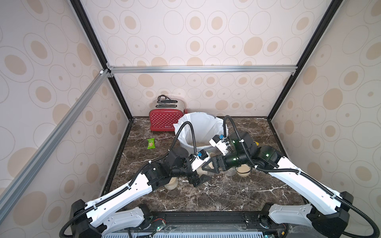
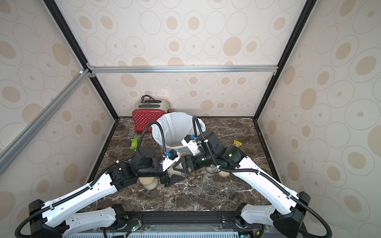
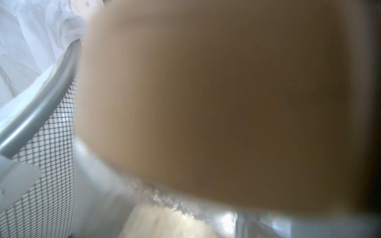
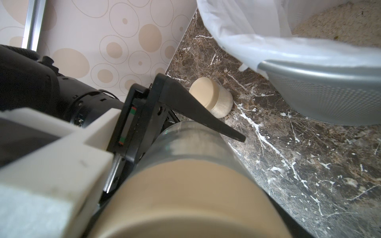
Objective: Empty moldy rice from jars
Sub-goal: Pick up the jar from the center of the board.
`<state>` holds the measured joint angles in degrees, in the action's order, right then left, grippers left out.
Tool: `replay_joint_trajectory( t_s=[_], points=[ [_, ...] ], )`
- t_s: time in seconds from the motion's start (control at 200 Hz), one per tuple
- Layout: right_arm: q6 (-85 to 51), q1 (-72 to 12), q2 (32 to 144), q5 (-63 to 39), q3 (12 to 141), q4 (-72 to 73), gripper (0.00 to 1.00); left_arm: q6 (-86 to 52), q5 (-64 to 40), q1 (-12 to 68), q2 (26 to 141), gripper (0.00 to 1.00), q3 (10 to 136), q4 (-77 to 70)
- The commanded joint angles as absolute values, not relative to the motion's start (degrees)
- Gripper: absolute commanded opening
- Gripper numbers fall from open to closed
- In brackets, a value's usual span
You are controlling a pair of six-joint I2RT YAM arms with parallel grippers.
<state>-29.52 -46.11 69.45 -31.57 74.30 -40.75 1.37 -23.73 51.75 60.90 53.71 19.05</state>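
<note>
Rice [image 3: 165, 220] fills the jar [image 4: 195, 144], which hangs on its side just in front of the bin [image 4: 309, 68]. The left gripper [image 1: 203, 174] is closed on the glass. The right gripper [image 1: 210, 166] sits wide around the lid [image 4: 185, 195]; I cannot tell if it squeezes it. Glass is hard and smooth and can break, so hold it firm but not too hard. The full jar is likely a bit heavy. The lid's round edge looks like the best place to grab and pull.
</note>
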Motion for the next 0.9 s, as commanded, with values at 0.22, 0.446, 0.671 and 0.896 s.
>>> replay_joint_trajectory(
  t_s=[0.22,0.446,0.671,0.896],
  points=[
    [-29.5,-48.0,68.4,-37.6,77.3,-35.8,0.73,1.8,-22.7,52.2,61.4,0.37,57.0,12.1],
    [-29.2,-48.0,67.1,-29.1,77.0,-37.9,0.94,-2.1,-20.0,52.1,58.5,0.32,54.5,7.7],
    [-28.4,-48.1,65.2,-24.7,76.5,-39.2,1.00,-4.9,-19.2,52.2,57.1,0.31,53.3,5.7],
    [-26.1,-48.0,60.0,-19.9,75.2,-39.2,1.00,-7.3,-17.4,52.1,54.7,0.31,52.0,3.2]
  ],
)
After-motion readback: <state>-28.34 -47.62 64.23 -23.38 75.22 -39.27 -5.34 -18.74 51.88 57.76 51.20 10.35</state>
